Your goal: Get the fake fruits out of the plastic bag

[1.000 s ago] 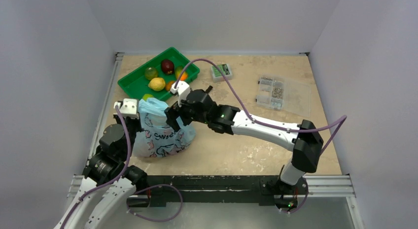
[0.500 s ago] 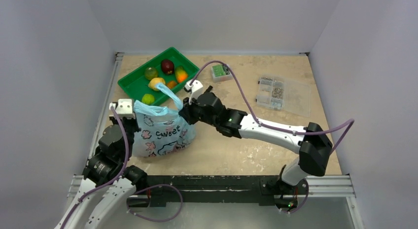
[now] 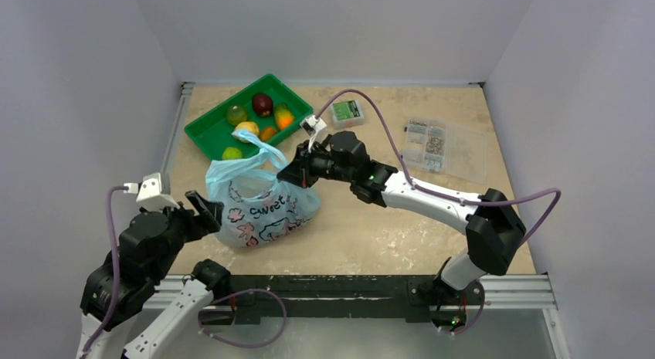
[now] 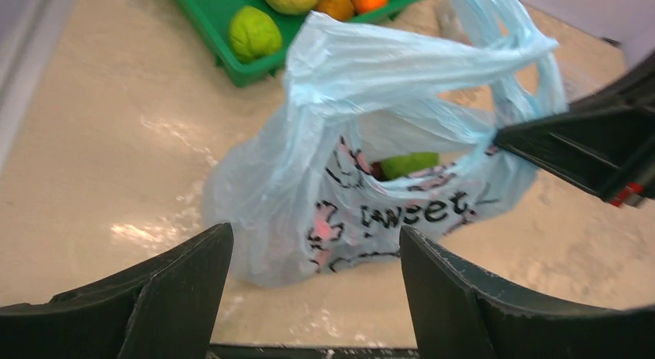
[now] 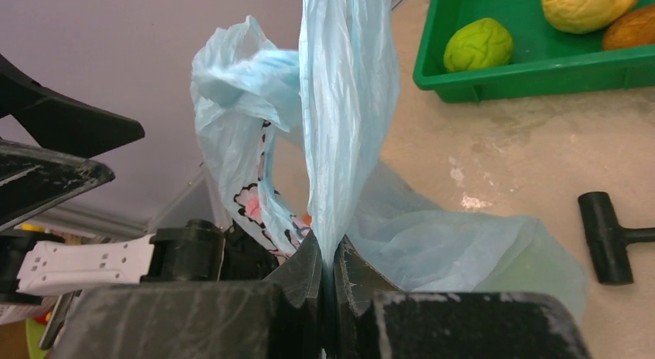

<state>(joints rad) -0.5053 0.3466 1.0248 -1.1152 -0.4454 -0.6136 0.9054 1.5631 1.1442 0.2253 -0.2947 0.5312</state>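
Insp. note, remote op.

1. Bag pos. The plastic bag is sitting on the bench, near-left area, just in front of the green tray and btwn the two arms. Its body is slumping on the bench while its upper film is being held up.

2. R end effector: it is pinching a pleat of the bag's upper film, and the film is rising straight out from btwn the pressed-together fingers. I am reading this hold as an anchor. It is lifting one side of the mouth so the opening is facing the L arm.

3. L end effector: it is spreading wide w/ nothing in it and aiming at the bag's near side. It is sitting just beside the bag, and I cannot tell if it is touching.

4. Contents. One green fruit is showing low inside the bag through the mouth. Something dark is lying next to it, too unclear to name. Other fake fruits are lying in the tray: green, yellow, orange and dark red. I am judging the task as well along but not done.

5. Risk. The film is looking thin, so any pull may be dragging the whole bag instead of opening it. The L arm will be needing a clean way in past the loose handle loop.
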